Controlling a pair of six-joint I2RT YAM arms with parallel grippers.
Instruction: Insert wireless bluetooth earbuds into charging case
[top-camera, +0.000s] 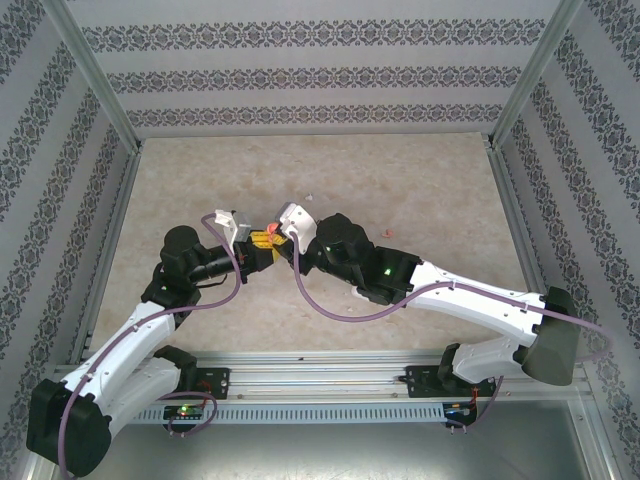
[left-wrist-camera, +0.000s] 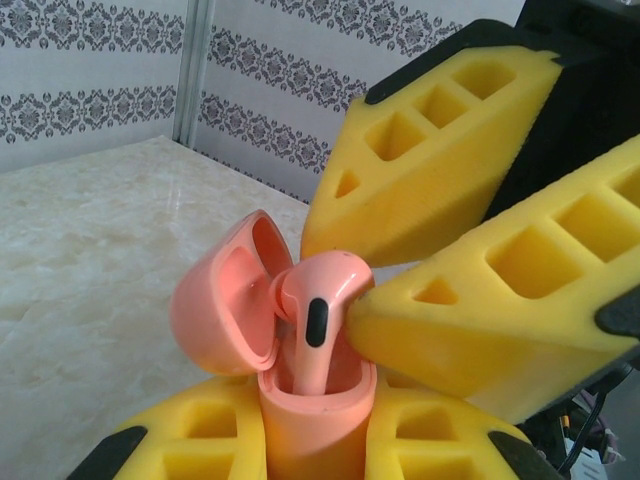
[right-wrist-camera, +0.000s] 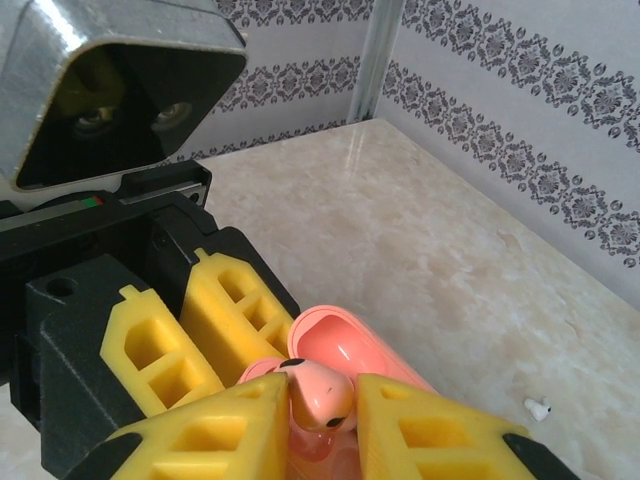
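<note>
**Pink bud partly seated in the held case**

The case (left-wrist-camera: 318, 425) is gripped upright in the closed left claw (left-wrist-camera: 315, 445) at the bottom centre of the left wrist view. Its lid (left-wrist-camera: 225, 310) is swung open to the left. The pink bud (left-wrist-camera: 322, 300) is set stem-down in the case's well, with its head proud of the rim. That head is pinched by the right claw (right-wrist-camera: 322, 400), a finger touching each side, at the bottom centre of the right wrist view.

The step in hand is judged to be the insertion of this bud, and it looks close to done. For the next move, the bud is to be pressed straight down along the well until it is seated. The right claw is then to be opened and drawn up and away without the lid being snagged, while the case is held steady.

A white speck (right-wrist-camera: 538, 407), possibly another bud, is seen on the desk (right-wrist-camera: 450, 260) at the lower right of the right wrist view.
</note>
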